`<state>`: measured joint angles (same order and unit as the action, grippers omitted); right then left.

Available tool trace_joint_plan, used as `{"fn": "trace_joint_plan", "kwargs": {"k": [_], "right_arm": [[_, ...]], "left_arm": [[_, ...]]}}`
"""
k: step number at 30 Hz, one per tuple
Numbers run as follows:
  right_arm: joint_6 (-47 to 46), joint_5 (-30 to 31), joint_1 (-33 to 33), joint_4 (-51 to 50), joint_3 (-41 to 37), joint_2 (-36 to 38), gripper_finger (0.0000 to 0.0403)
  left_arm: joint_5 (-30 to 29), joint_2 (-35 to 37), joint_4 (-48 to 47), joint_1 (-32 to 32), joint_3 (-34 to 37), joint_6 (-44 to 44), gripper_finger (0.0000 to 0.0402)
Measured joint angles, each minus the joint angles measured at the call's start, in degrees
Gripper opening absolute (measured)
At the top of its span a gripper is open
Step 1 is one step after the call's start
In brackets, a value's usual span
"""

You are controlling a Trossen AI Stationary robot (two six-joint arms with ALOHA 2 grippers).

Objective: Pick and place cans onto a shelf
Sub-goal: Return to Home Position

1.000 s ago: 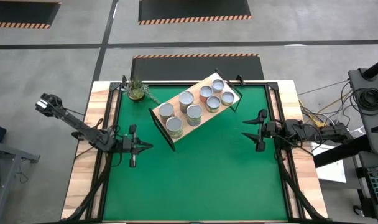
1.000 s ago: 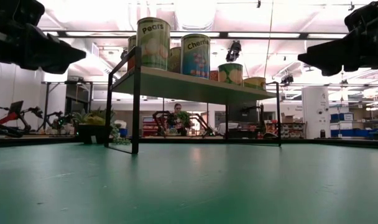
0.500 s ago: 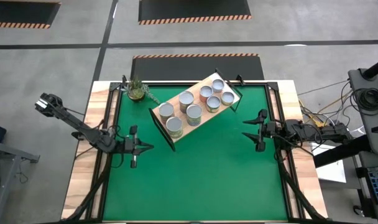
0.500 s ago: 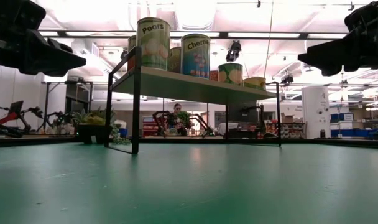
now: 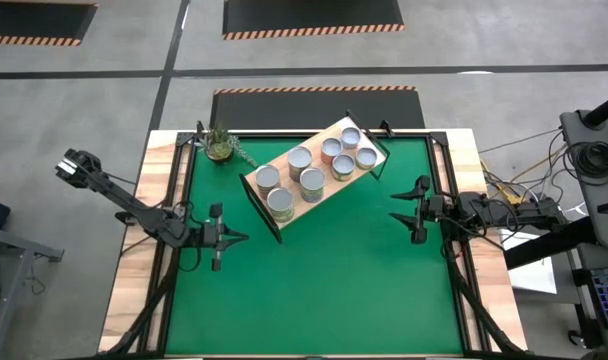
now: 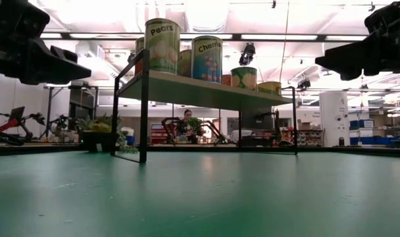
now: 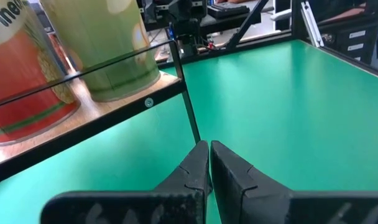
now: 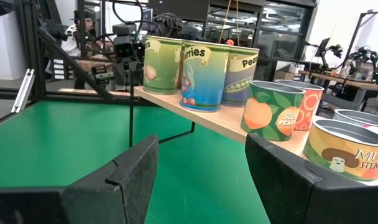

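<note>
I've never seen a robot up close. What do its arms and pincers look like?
The left arm and right arm are thin, dark, jointed rods. Each ends in a gripper with two black wedge-shaped fingers tapering to blunt tips: the left gripper, the right gripper. Cables trail beside the right arm's base. No markings show.

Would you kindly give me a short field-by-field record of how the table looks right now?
shelf: set diagonally on the far half of the green mat
cans: eight, all on the shelf
left gripper: shut, empty, above the mat's left side
right gripper: open, empty, above the mat's right side
potted plant: far left corner, beside the shelf
</note>
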<state>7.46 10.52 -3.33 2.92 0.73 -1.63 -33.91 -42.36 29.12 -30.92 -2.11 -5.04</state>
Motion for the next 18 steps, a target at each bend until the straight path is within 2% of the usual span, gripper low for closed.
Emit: {"fn": "trace_joint_plan", "kwargs": {"k": [18], "right_arm": [[0.0,0.0,0.0,0.0,0.0,0.0,0.0228]], "left_arm": [[0.0,-3.6,0.0,0.0,0.0,0.0,0.0000]]}}
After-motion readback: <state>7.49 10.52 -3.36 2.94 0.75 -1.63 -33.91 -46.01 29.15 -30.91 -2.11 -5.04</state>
